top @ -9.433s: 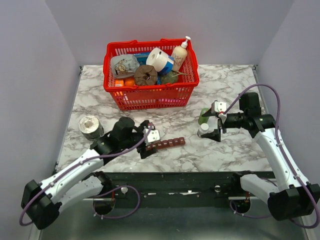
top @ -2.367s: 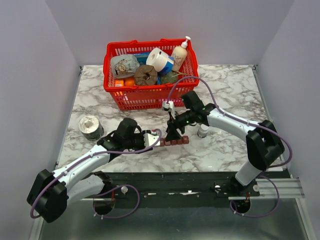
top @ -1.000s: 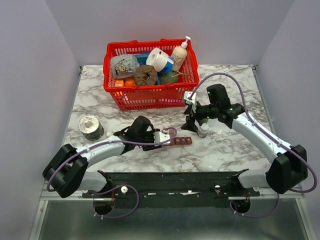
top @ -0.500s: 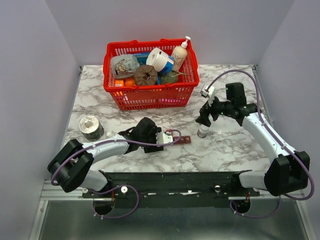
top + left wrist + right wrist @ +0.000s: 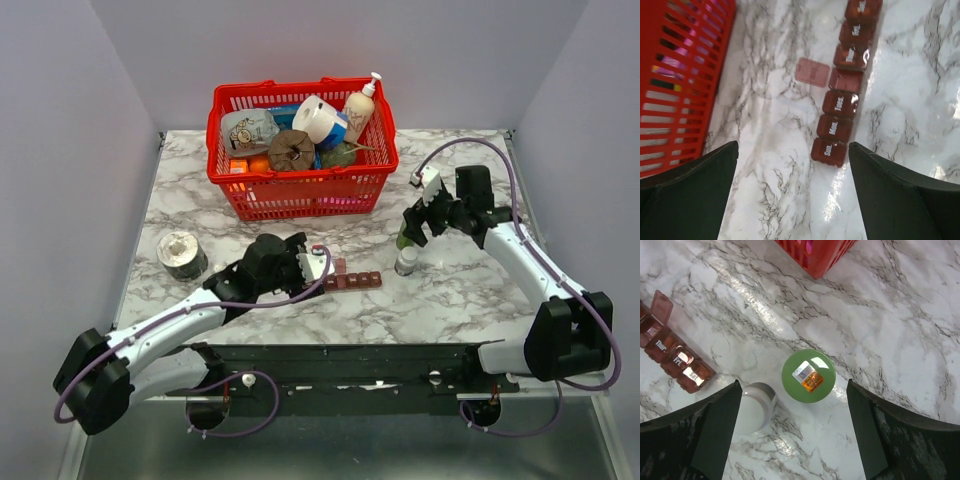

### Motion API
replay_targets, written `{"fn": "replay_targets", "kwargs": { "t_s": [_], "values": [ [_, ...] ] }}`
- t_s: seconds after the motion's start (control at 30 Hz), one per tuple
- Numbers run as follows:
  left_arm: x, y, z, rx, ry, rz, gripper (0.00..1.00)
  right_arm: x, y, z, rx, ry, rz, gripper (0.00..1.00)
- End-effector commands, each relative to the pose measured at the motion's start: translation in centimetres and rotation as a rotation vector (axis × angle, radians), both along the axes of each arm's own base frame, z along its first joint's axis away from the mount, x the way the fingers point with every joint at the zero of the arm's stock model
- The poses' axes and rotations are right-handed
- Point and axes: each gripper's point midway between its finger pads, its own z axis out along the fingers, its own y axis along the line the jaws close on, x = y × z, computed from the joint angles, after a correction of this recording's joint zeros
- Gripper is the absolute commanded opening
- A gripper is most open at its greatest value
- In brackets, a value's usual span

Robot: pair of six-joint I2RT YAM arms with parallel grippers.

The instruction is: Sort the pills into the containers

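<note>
Pale walls (image 5: 100, 100) close in on three sides, and the marble table (image 5: 200, 200) looks polished and glary, so I'd expect anything light to skate on it. The big red basket (image 5: 300, 195) sits at the back, crammed full, and everything is placed from there. In front of the basket's right half lies the containers (image 5: 846, 80) strip, flat on the table. It looks like hard, glossy plastic, light and stiff, likely to swing if nudged at one end. I'd pinch it across its narrow width at a closed cell, never by a flap. The left fingers (image 5: 695, 195) hang above it, spread wide and empty. Just off the basket's right front corner, the right fingers (image 5: 700, 435) hover wide with nothing between them, over the green bottle (image 5: 808, 376) and the white-capped bottle (image 5: 756, 407) beside it. Smallest of all, one thin pink lid (image 5: 812, 72) is thrown open toward the basket, and its hinge is probably the fragile part. No pills that I can make out.
</note>
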Motion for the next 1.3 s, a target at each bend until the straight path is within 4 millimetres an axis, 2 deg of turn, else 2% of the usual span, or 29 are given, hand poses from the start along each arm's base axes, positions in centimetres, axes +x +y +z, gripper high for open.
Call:
{"fn": "replay_targets", "kwargs": {
  "t_s": [0.0, 0.2, 0.47, 0.57, 0.67, 0.93, 1.1, 1.27],
  "values": [
    [0.4, -0.7, 3.9, -0.203, 0.006, 0.104, 0.99, 1.3, -1.8, -1.8, -0.054, 0.019, -0.104, 0.96],
    [1.0, -0.9, 6.2, -0.340, 0.047, 0.210, 0.99, 1.9, -2.1, -3.2, -0.081, 0.053, -0.122, 0.96],
    [1.7, -1.1, 9.5, -0.604, 0.107, 0.330, 0.99, 1.0, -1.1, -4.4, -0.031, 0.120, -0.088, 0.95],
    [1.5, -1.9, 11.0, -0.689, 0.122, 0.297, 0.99, 1.2, -0.8, -5.0, -0.009, 0.153, -0.108, 0.95],
    [1.5, -2.6, 11.7, -0.729, 0.148, 0.286, 0.99, 1.8, -1.4, -5.4, -0.010, 0.166, -0.171, 0.94],
    [1.4, -3.4, 11.4, -0.707, 0.159, 0.246, 0.99, 2.1, -1.1, -4.7, 0.013, 0.125, -0.161, 0.85],
    [1.3, -3.6, 11.5, -0.704, 0.155, 0.230, 0.99, 2.0, -0.8, -5.0, 0.020, 0.133, -0.142, 0.75],
    [1.5, -4.0, 11.7, -0.713, 0.154, 0.219, 0.99, 1.9, -0.4, -4.7, 0.036, 0.137, -0.124, 0.72]
  ]
}}
